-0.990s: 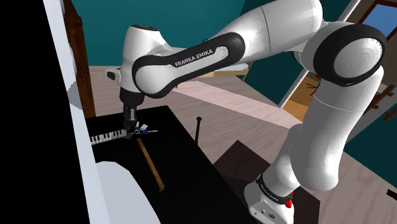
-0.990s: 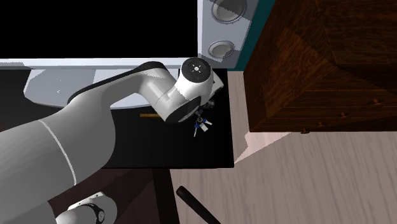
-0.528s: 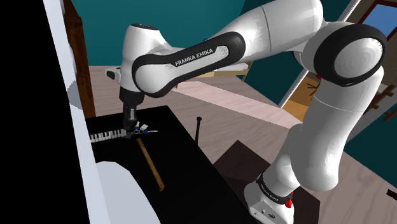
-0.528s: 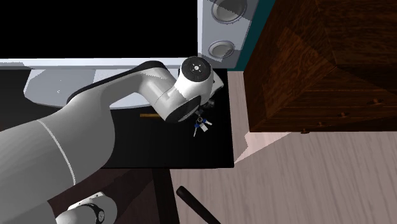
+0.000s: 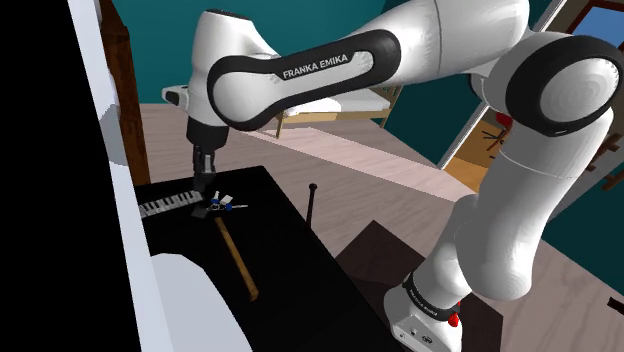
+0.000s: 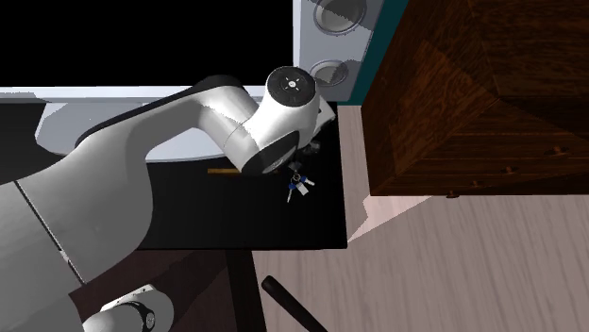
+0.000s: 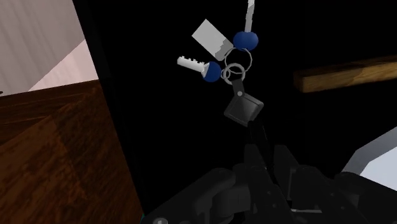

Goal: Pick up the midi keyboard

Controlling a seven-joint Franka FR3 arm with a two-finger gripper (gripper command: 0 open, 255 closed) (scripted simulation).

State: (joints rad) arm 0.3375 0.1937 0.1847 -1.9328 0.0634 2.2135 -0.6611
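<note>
1. Under the bunch of keys (image 5: 222, 204) spreads the black table (image 5: 290, 275), which carries everything else I name.
2. Just beside the keys, on the side toward the white screen frame (image 5: 98, 100), my gripper (image 5: 206, 190) comes straight down. It is closed on the end of the midi keyboard (image 5: 168, 205) nearest the keys. In the wrist view the keys lie just ahead of my gripper.
3. From my grip the midi keyboard runs away from the keys to the screen frame. It is a narrow strip of white keys with small black ones on a dark body. Whether it is clear of the table I cannot tell.
4. A wooden stick (image 5: 238, 262) starts just beside the keys and lies flat on the table, pointing away from the keyboard.
5. The bunch itself holds two blue-headed keys, a grey tag and a black fob on rings.
</note>
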